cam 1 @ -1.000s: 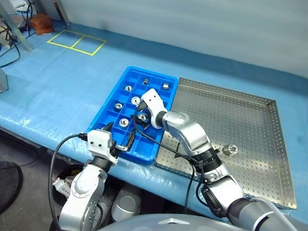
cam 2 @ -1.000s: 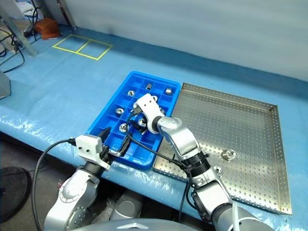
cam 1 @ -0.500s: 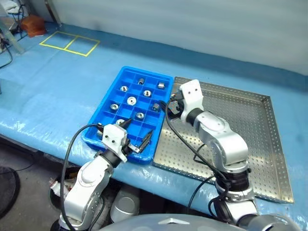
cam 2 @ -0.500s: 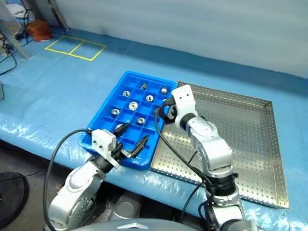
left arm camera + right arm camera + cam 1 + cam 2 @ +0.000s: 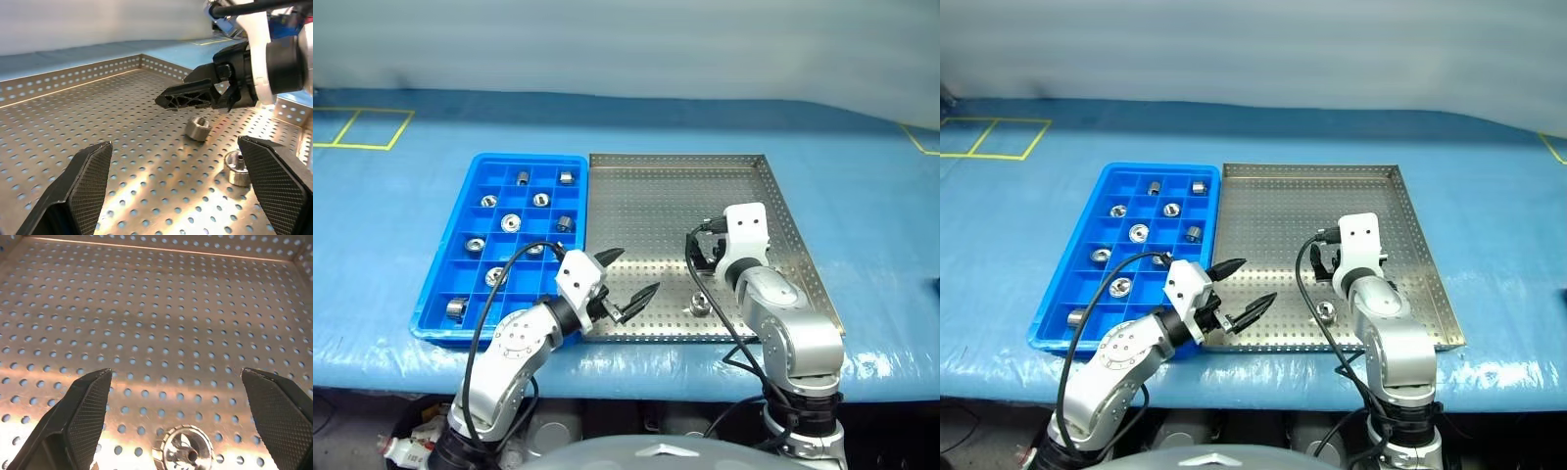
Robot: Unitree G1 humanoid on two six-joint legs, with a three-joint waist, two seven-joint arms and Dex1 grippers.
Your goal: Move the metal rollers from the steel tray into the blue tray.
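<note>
— What are the two pincers doing?

— The left pincer point(image 5: 625, 276) has its two black fingers spread wide with nothing between them. It hangs over the near left corner of the large shallow perforated steel tray point(image 5: 646, 191), pointing across it towards the other arm. The right pincer point(image 5: 702, 251) is also gaping and empty, angled down over the near right part of that same tray.

— And the small shiny silver metal rollers?

— One roller point(image 5: 184, 453) lies on the perforated floor between the right pincer's fingers point(image 5: 83, 413), close in front of its wrist, not touched by either finger. From the left wrist I count two rollers on the steel floor, one point(image 5: 197, 127) just under the right pincer's tips and another point(image 5: 237, 168) nearer, well apart from the left fingers point(image 5: 83, 181).

— And the rest?

— The others point(image 5: 511, 222) sit in the square compartments of the bright blue plastic grid tray point(image 5: 435, 325), which lies touching the steel tray's left rim. Both trays rest on the desk point(image 5: 862, 196) with its blue cover.
</note>
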